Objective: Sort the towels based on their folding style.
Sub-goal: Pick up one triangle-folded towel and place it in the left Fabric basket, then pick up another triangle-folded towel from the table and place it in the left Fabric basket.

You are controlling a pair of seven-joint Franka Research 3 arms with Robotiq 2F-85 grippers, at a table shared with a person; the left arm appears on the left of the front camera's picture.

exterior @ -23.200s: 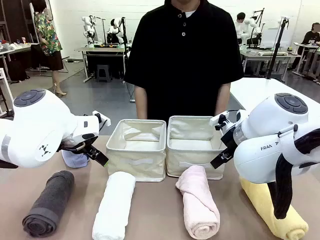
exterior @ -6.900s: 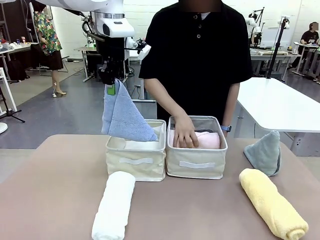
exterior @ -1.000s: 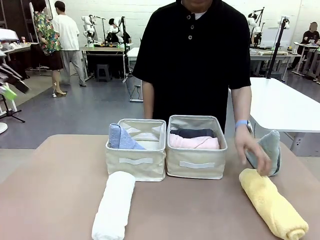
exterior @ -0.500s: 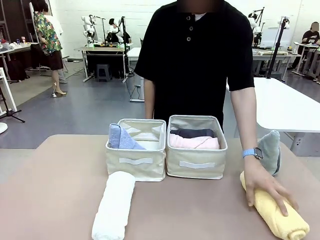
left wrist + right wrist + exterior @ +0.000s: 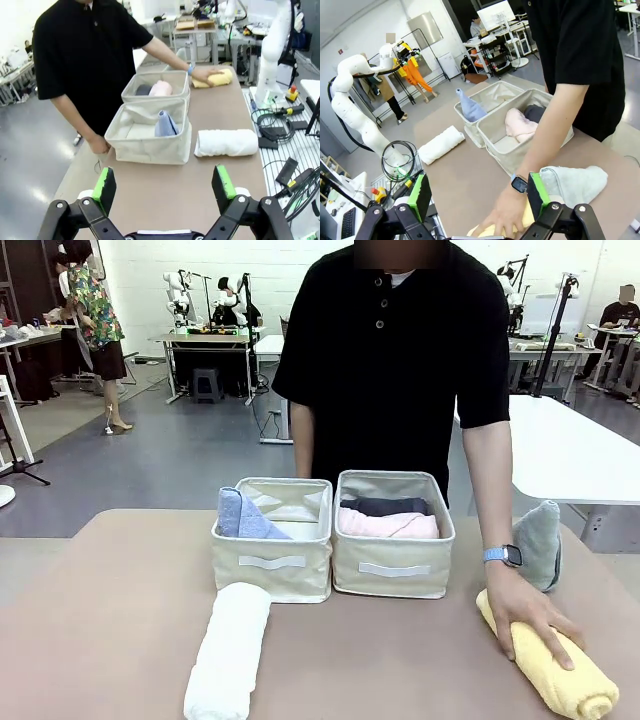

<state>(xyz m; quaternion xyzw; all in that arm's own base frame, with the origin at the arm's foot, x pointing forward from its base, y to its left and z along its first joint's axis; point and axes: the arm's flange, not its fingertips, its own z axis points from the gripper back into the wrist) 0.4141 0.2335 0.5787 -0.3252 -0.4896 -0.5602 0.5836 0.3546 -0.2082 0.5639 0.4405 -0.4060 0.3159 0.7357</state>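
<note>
At the right end of the table, the person's hand lies flat on the yellow towel, arm straight down, with the grey-green towel just behind the forearm. The white towel lies in front of the left basket, which holds the blue towel. The right basket holds the pink towel and dark grey towel. The left gripper hangs spread wide and empty, well apart from the white towel. The right gripper, likewise spread and empty, hangs near the hand and yellow towel. The left wrist view adds the person's other hand at the table's edge.
</note>
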